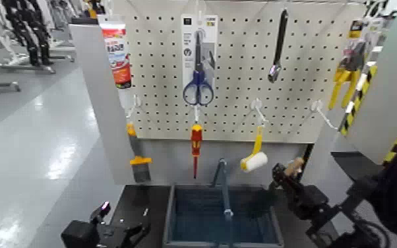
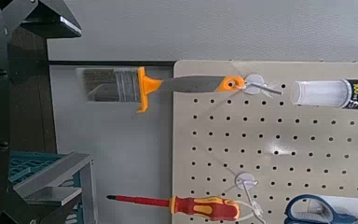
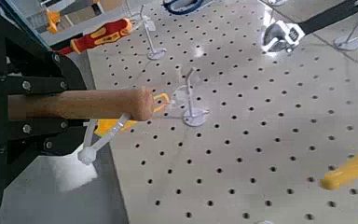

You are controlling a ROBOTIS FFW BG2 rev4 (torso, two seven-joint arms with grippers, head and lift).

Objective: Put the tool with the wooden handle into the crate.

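Note:
My right gripper (image 1: 285, 174) is shut on the pale round wooden handle of the trowel (image 1: 294, 165), held just past the crate's right far corner, in front of the pegboard. In the right wrist view the handle (image 3: 93, 102) sticks out from between the dark fingers (image 3: 23, 84); the green blade is hidden. The dark blue-grey slatted crate (image 1: 173, 217) stands low in the middle with its thin arched handle (image 1: 225, 188) up. My left gripper (image 1: 121, 231) is open and empty, low to the left of the crate.
The pegboard (image 1: 241, 59) holds an orange-handled brush (image 1: 137, 161), a red and yellow screwdriver (image 1: 196, 142), a yellow-handled white paint roller (image 1: 254, 158) close to the trowel, scissors (image 1: 198, 72), a tube (image 1: 117, 53) and a black wrench (image 1: 278, 46). A grey post (image 1: 102, 105) stands at the left.

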